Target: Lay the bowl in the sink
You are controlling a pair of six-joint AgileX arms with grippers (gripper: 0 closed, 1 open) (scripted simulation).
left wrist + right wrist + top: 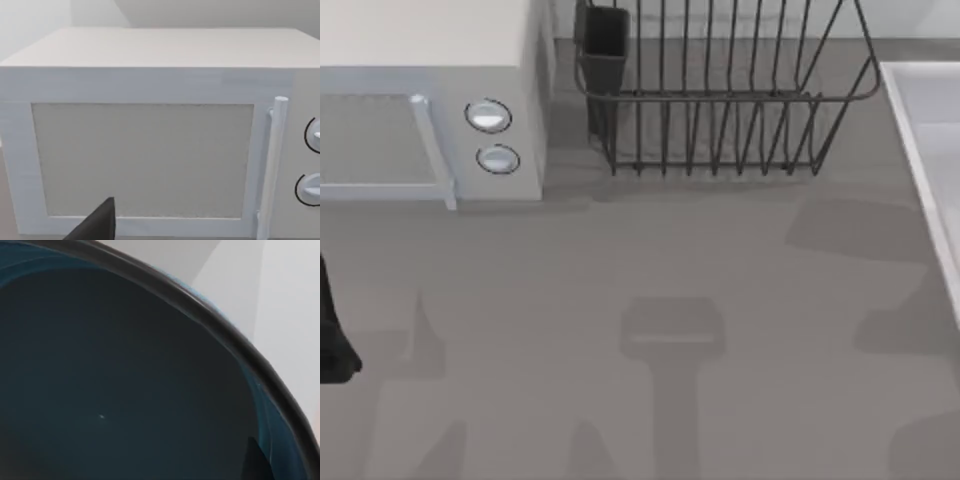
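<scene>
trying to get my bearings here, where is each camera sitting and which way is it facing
Top view: above the table, looking down at the microwave, dish rack and sink; a dark piece of the left arm at the left edge.
Left wrist view: on the left arm, facing the microwave door; a dark finger tip low in frame.
Right wrist view: on the right arm, close against the bowl.
Top and left wrist views share the microwave.

Plain grey bench [620,260] with soft shadows lying across it. A white microwave [430,60] sits at the back left, door shut, bar handle [432,150] and two round knobs [488,116] on the front. A dark wire dish rack [720,100] stands just beside it. Pale wall [200,12] behind.
</scene>
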